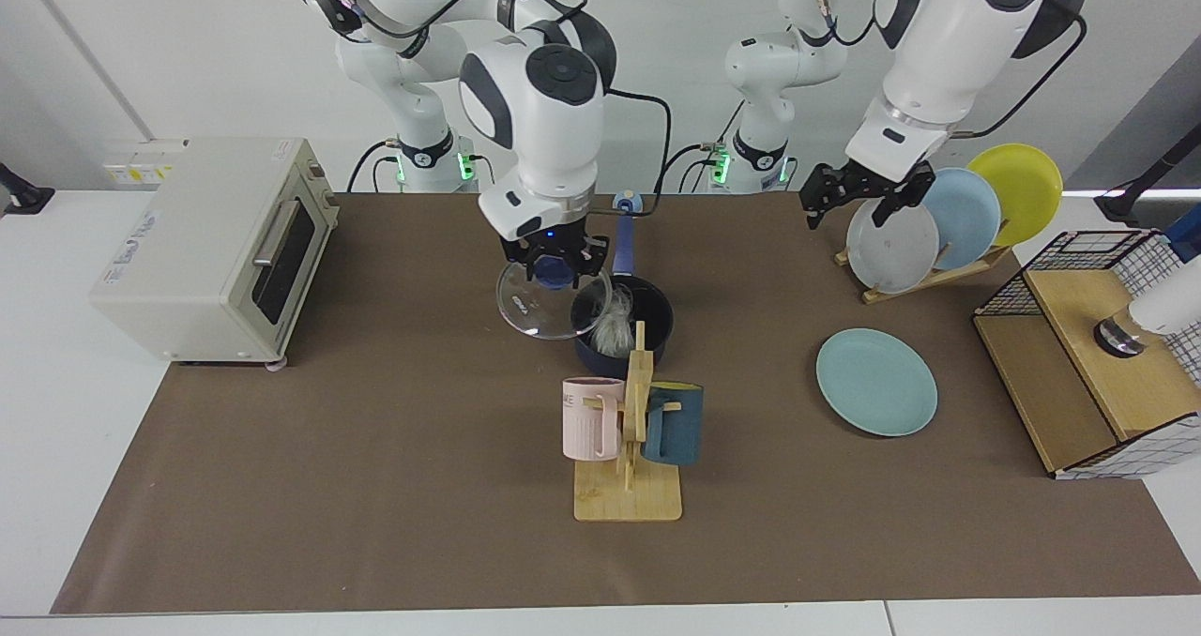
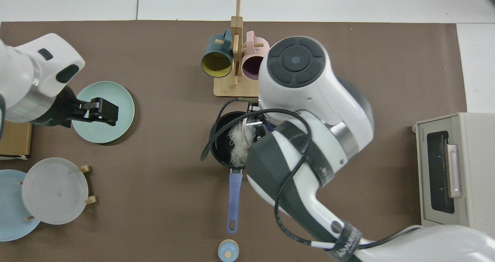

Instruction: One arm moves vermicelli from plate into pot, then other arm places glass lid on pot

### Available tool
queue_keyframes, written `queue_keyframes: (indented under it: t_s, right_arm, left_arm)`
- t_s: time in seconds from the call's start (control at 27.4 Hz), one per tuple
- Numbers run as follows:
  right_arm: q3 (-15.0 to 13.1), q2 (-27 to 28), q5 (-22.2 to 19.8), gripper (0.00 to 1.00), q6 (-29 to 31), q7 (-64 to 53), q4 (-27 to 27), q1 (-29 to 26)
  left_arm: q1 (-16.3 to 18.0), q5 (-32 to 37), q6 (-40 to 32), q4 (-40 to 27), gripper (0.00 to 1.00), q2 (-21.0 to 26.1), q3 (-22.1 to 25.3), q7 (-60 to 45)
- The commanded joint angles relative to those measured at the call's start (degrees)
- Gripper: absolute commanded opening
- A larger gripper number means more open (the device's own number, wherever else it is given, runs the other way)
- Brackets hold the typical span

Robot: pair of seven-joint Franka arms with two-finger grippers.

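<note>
Carrying the glass lid (image 1: 542, 306) by its blue knob, the right arm leans over the middle of the brown-covered desk (image 1: 375, 486), its right gripper (image 1: 554, 265) pinching the knob with the disc hanging tilted below. Landmark for everything is the pot (image 1: 647, 315), which stands at the centre of the desk with its long blue handle (image 2: 234, 200) pointing toward the robots' side. Beyond the pot from the toaster oven (image 1: 202, 242), the left arm is still moving away, raised clear; its left gripper (image 1: 861, 195), fingers spread and empty, hangs by the rack of upright plates, and in the top view it sits above the bare teal plate (image 2: 123, 99), well apart from the pot. On the camera side of the pot stands the wooden mug rack (image 1: 630, 430). The lid overlaps only the pot's toaster-side rim, so the pot's mouth lies just beyond the gripper, away from the toaster; the lid probably needs a short shift that way and levelling before lowering. Inside the pot rests the vermicelli (image 2: 240, 140), a pale bundle already off the plate.
</note>
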Motion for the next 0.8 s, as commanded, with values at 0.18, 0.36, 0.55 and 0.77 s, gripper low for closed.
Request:
queue_keyframes:
  t_s: [0.18, 0.36, 0.55, 0.77]
  right_arm:
    - [16.39, 12.72, -13.85, 0.0, 2.45, 15.03, 4.19, -1.06]
    - [16.74, 12.99, -13.85, 0.0, 2.54, 15.48, 3.84, -1.15]
    - [16.92, 13.78, -13.85, 0.0, 3.86, 14.95, 3.32, -1.77]
    - [16.83, 14.04, -14.03, 0.0, 5.44, 14.77, 2.17, -1.15]
  left_arm:
    - [-3.28, -1.85, -0.45, -2.56, 1.0, -2.58, 10.48, 8.23]
    - [-3.19, -1.06, -0.36, -2.74, 1.0, -3.03, 10.75, 7.71]
    - [-3.11, -1.06, -0.01, -2.74, 1.0, -3.03, 10.4, 7.53]
    - [-2.75, -1.93, 6.83, -3.52, 1.0, -3.03, 10.74, 7.26]
